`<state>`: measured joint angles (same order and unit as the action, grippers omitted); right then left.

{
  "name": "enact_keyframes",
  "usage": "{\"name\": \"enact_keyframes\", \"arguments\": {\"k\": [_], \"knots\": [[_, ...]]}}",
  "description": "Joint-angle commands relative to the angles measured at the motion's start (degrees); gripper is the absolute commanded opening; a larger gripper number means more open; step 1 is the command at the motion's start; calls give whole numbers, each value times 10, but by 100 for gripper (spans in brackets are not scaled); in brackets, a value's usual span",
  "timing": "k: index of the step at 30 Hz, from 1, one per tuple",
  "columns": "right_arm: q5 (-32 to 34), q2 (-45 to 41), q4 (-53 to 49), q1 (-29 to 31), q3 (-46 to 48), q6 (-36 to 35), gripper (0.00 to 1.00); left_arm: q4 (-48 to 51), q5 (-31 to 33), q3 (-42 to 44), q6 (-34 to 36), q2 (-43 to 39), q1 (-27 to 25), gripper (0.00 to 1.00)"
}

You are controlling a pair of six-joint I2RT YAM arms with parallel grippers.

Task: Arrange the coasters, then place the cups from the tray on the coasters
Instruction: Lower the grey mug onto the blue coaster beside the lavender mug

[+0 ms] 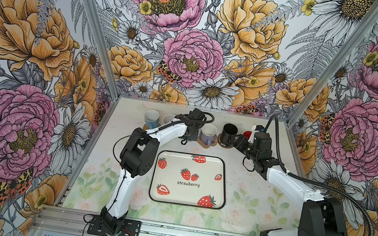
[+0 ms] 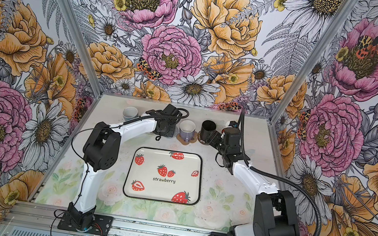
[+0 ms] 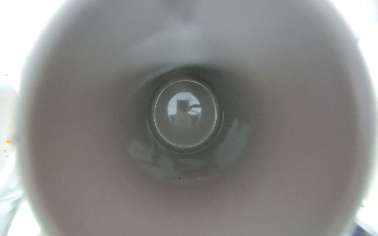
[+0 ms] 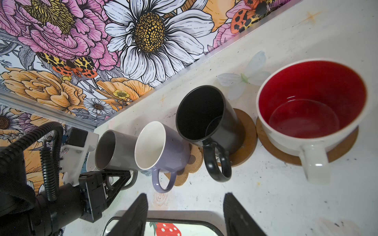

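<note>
Everywhere florals: walls, tabletop under tray.

1. Left wrist view: the grey mug fills it, its walls blurred. Only its bottom is sharp.
2. In both top views the left arm covers the grey mug, and in a top view half the white mug.
3. The right arm hides most of the red-lined mug.
4. Right wrist view: the tray and the jaws of the right gripper run off the picture's edge.
5. The coaster under the light blue mug shows as a sliver, its kind unclear.

Row of cups on coasters at table's rear — tray in front, approx. mid-table.
</note>
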<state>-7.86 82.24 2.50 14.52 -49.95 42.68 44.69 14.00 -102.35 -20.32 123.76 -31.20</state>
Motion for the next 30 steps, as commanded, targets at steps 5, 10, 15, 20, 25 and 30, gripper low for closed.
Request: {"name": "enact_keyframes", "arguments": {"k": [5, 10, 15, 20, 25, 30], "knots": [[-9, 6, 15, -5, -4, 6, 61, -41, 8, -32, 13, 0, 6, 0], [-9, 6, 15, -6, -4, 7, 61, -41, 5, -35, 13, 3, 7, 0], [-10, 6, 15, -6, -4, 7, 61, -40, 4, -32, 13, 4, 6, 0], [-10, 7, 15, -6, -5, 6, 61, -37, 6, -31, 13, 7, 7, 0], [-10, 7, 14, -7, -6, 6, 61, -35, 5, -31, 13, 9, 7, 0], [-11, 8, 14, -7, -7, 6, 61, -34, 5, -30, 13, 9, 8, 0]]}}
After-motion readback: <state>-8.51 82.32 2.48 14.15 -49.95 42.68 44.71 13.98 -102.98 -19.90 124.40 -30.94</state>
